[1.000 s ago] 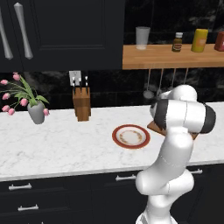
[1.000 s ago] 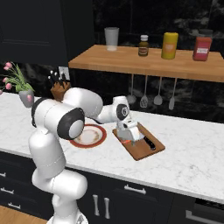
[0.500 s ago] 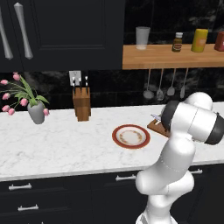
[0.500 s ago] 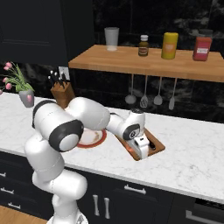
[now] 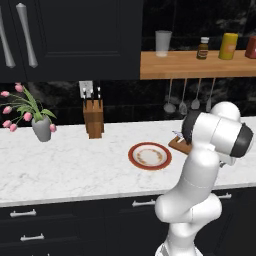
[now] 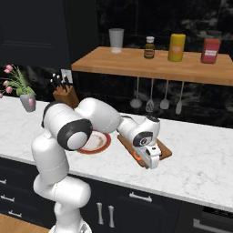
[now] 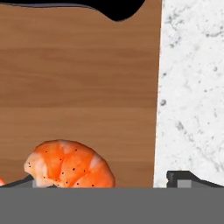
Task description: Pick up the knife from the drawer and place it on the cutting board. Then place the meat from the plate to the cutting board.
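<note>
A dark kitchen with black cabinetry is shown, a white marbled counter (image 5: 75, 167) running across it beneath a light wooden wall shelf (image 6: 150, 66) on which a glass, a small brown bottle, a yellow jar and a red jar are lined up. At the far left of the counter a grey vase of pink flowers (image 5: 41, 127) is seen, and to its right a tan knife block (image 5: 93, 117) stands against the wall. Further right the plate (image 5: 149, 155) lies flat on the marble, its cream centre bare. Just beyond the plate's right side the cutting board (image 6: 162, 149) is laid, largely covered by the arm in both base views. In the right base view the gripper (image 6: 151, 159) is seen pointing down over the near edge of the board. In the hand view the jaws are seen standing wide apart, nothing clamped between them: one dark fingertip (image 7: 190, 178) is set over the marble just off the board's edge, the other at the left beside the meat (image 7: 69, 165). The meat rests on the board, close to the left fingertip; contact cannot be told. At the top of the hand view the black handle of the knife (image 7: 118, 8) is seen lying on the board.
</note>
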